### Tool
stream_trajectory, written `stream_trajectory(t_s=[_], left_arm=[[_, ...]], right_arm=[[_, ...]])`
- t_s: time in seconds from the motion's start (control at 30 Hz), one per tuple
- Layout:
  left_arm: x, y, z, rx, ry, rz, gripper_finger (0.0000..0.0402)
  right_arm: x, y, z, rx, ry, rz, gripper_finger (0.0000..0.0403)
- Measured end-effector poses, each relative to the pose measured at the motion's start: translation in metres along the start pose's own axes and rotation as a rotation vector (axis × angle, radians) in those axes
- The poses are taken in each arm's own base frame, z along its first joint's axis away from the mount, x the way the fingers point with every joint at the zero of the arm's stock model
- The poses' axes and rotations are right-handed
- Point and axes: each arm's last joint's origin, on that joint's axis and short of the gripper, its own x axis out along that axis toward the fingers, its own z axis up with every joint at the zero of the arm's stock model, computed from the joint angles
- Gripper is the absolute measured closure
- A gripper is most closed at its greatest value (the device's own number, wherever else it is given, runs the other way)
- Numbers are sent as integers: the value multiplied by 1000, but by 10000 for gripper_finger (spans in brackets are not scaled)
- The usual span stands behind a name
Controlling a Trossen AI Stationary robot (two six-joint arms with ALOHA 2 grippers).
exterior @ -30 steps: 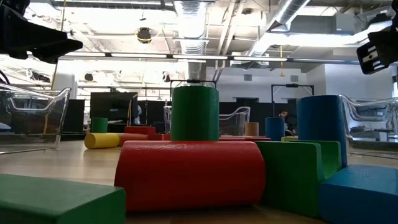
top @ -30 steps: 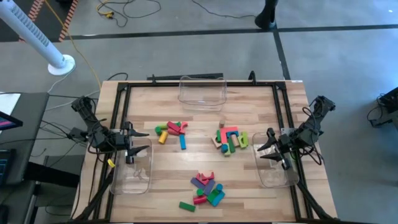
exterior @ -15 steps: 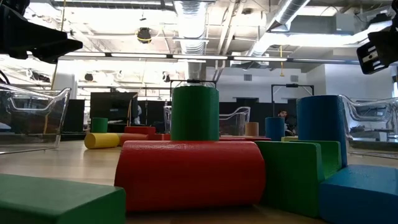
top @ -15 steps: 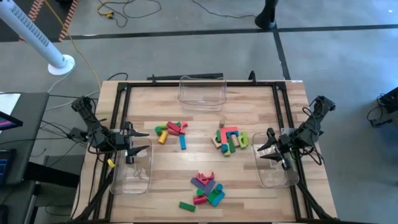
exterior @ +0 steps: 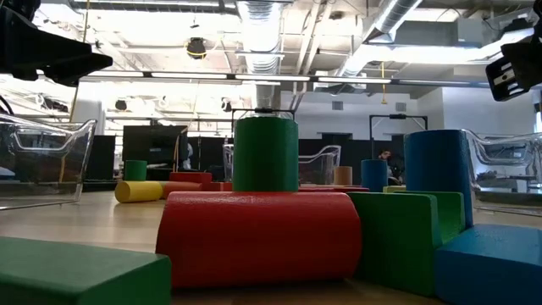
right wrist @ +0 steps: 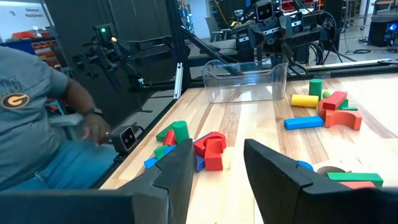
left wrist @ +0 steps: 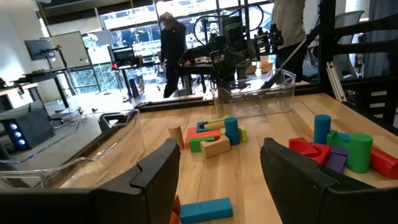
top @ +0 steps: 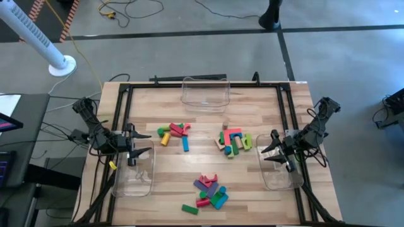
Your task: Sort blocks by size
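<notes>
The blocks lie on the wooden table in three loose groups: one left of centre (top: 173, 133), one right of centre (top: 234, 141), one by the near edge (top: 207, 190). In the low view a red cylinder (exterior: 258, 237) lies on its side with a green cylinder (exterior: 265, 152) upright behind it. My left gripper (top: 144, 144) hovers level and open at the table's left side, above a clear bin. My right gripper (top: 268, 150) hovers level and open at the right side. The wrist views show nothing between the left gripper's (left wrist: 217, 180) or the right gripper's (right wrist: 217, 171) fingers.
Three clear bins stand on the table: under the left gripper (top: 134, 175), under the right gripper (top: 282, 171), at the far edge (top: 205, 93). A black rail frame (top: 120, 113) borders the tabletop. A seated person (right wrist: 37, 112) shows beside the table in the right wrist view.
</notes>
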Motion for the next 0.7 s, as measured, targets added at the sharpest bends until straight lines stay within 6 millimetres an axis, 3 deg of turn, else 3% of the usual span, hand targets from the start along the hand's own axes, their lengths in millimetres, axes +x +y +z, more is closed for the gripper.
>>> stream_trajectory(t_s=[0.7], left_arm=[[0, 0, 0, 0, 0, 0, 187]], right_arm=[[0, 1, 4, -37, -38, 6, 223]])
